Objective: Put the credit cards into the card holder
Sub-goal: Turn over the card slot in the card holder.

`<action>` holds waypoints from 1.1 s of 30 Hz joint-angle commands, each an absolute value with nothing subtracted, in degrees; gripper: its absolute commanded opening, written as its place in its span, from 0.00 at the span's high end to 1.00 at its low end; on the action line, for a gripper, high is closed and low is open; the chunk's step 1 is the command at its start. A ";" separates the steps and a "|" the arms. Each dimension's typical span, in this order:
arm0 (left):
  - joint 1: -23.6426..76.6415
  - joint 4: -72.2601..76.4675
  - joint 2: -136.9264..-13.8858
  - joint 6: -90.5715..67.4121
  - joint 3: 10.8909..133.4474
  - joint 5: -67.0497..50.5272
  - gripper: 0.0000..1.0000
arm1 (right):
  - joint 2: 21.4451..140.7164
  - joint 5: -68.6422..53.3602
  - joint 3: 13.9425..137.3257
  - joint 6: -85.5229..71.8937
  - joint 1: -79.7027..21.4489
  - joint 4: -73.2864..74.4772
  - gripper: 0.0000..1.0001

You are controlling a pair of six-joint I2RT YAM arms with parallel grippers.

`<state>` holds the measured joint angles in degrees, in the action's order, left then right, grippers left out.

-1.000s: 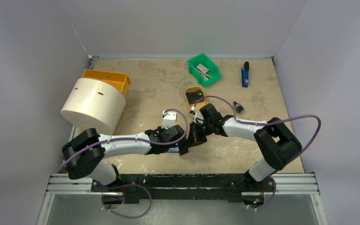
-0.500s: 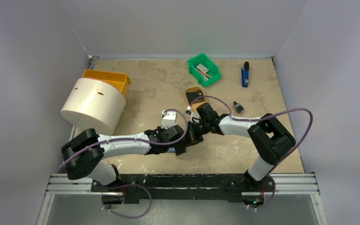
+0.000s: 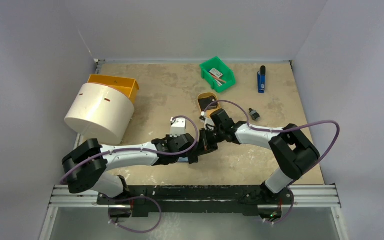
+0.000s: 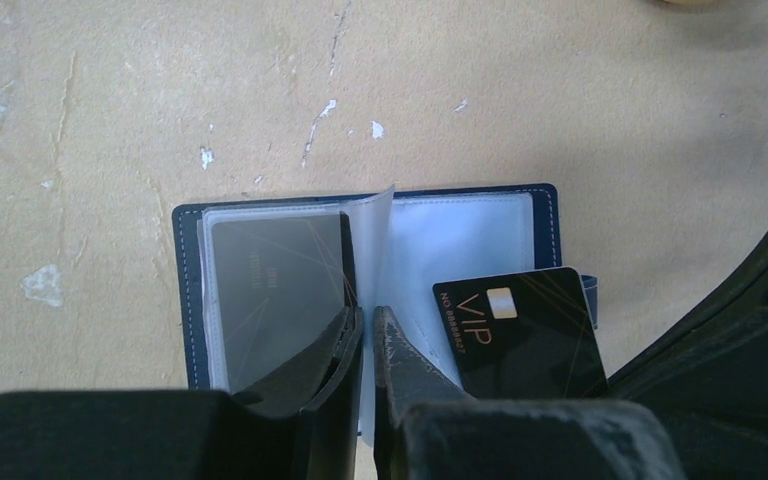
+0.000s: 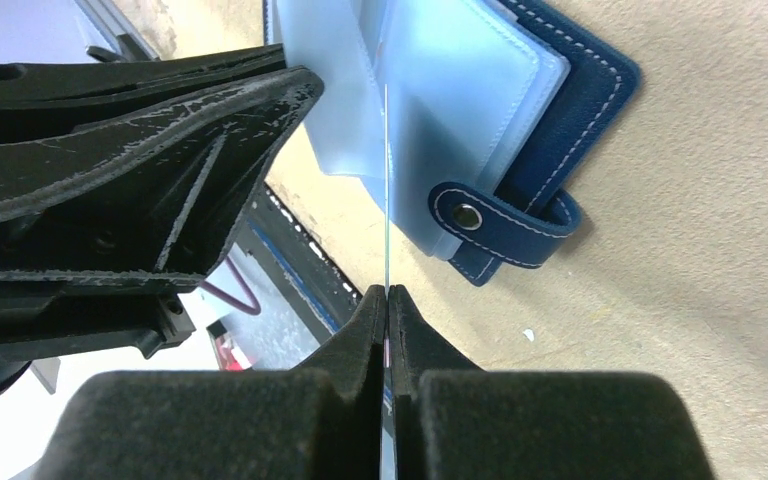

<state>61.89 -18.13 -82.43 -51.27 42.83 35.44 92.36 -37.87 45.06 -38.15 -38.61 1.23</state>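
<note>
- Now, the table (image 3: 160,95) carries the holder (image 4: 188,290) at its near middle, between my two arms. It lies open and flat, and both my grippers meet over it.
- Seen from my left wrist, the holder spreads from 9 to 3 o'clock, spine at the centre, straight ahead of my left gripper (image 4: 367,345).
- My left gripper is pinched closed on a clear leaf (image 4: 378,240), standing it up along the spine toward 12 o'clock, which bares the right half.
- My right gripper (image 5: 387,300) is clamped on the card (image 4: 525,335). From that wrist the card shows edge-on, pointing to 12 o'clock at the pale sleeves.
- From the left wrist, the card overlaps the holder's corner at 4 o'clock. Its long axis seems to run about 11 to 5, with the lower end hidden.
- I judge the move hinges on squaring that leading edge with the right pocket's mouth. I cannot tell which side that mouth faces.
- Another card (image 4: 275,290) already sits in the left sleeve.
- The snap tab (image 5: 500,225) lies at 2 o'clock of my right fingertips, beside the card's path.
</note>
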 commanded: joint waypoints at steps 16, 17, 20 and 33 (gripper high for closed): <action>61.92 -17.81 -77.93 -53.53 41.24 39.27 0.98 | 94.38 -38.82 46.24 -36.89 -39.10 0.85 1.00; 61.90 -17.69 -77.74 -53.65 41.14 39.28 0.98 | 94.58 -39.15 46.60 -36.68 -39.18 0.95 1.00; 61.89 -17.45 -77.52 -53.92 40.88 39.28 0.98 | 95.40 -40.38 47.44 -36.29 -39.45 1.13 1.00; 61.93 -16.93 -76.13 -54.11 40.17 38.67 0.95 | 97.95 -44.06 48.98 -36.61 -39.71 -1.32 1.00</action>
